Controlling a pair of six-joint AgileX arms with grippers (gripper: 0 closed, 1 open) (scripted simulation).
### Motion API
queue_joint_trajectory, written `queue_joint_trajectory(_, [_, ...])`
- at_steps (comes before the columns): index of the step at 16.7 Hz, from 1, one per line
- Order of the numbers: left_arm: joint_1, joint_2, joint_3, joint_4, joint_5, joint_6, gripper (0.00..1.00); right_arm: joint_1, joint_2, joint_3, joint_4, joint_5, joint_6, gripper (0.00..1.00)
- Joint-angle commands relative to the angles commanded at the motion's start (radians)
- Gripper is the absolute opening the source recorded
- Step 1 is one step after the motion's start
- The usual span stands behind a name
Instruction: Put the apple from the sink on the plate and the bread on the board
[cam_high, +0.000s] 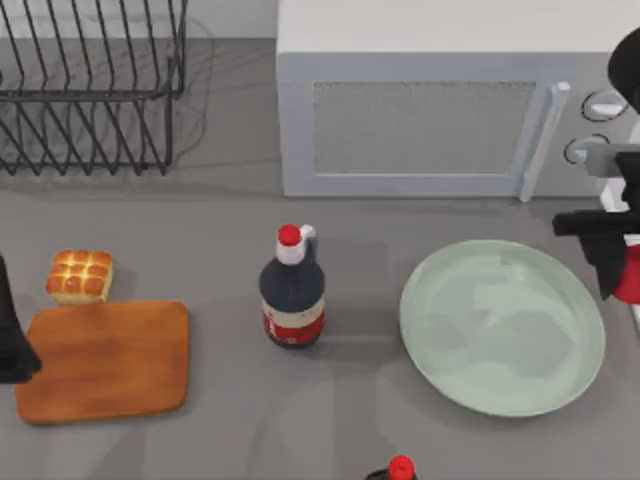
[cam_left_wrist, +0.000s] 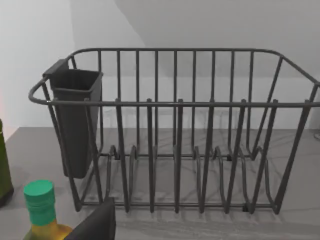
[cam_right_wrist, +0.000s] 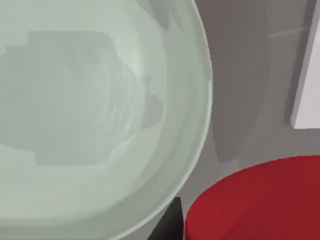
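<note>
Just off the right rim of the large round pale-green plate (cam_high: 502, 328), at the right edge of the table, the right gripper (cam_high: 622, 262) hangs with the bright-red rounded apple (cam_high: 629, 272) at its dark fingers. The right wrist view shows the apple (cam_right_wrist: 260, 200) close beneath the camera, beside the plate's rim (cam_right_wrist: 200, 100) and not over the dish; one dark fingertip (cam_right_wrist: 167, 225) shows next to the fruit, so the gripper appears closed on it, though the contact itself is mostly hidden. The plate holds nothing. Left of the plate stands a dark glass bottle with a red cap and a red-and-white label (cam_high: 291, 290), and behind the plate sits a pale grey microwave oven (cam_high: 450, 100). Well to the left of the plate lies the orange-brown wooden cutting board (cam_high: 105, 360), bare, with the small square golden-brown bread (cam_high: 80, 276) on the table just behind its far left corner. The left gripper (cam_high: 12, 335) is parked at the table's left edge beside the board; whether its fingers are parted cannot be told. Its wrist camera faces a dark wire dish rack (cam_left_wrist: 175, 130) and a green-capped bottle (cam_left_wrist: 42, 210).
</note>
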Motion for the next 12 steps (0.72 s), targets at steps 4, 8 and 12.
queue_joint_trajectory(4, [0.000, 0.000, 0.000, 0.000, 0.000, 0.000, 1.00, 0.162, -0.015, 0.056, -0.018, 0.003, 0.161, 0.00])
queue_joint_trajectory(8, [0.000, 0.000, 0.000, 0.000, 0.000, 0.000, 1.00, 0.267, -0.014, 0.126, -0.003, 0.004, 0.266, 0.00])
queue_joint_trajectory(12, [0.000, 0.000, 0.000, 0.000, 0.000, 0.000, 1.00, 0.286, -0.013, 0.143, 0.003, 0.005, 0.285, 0.00])
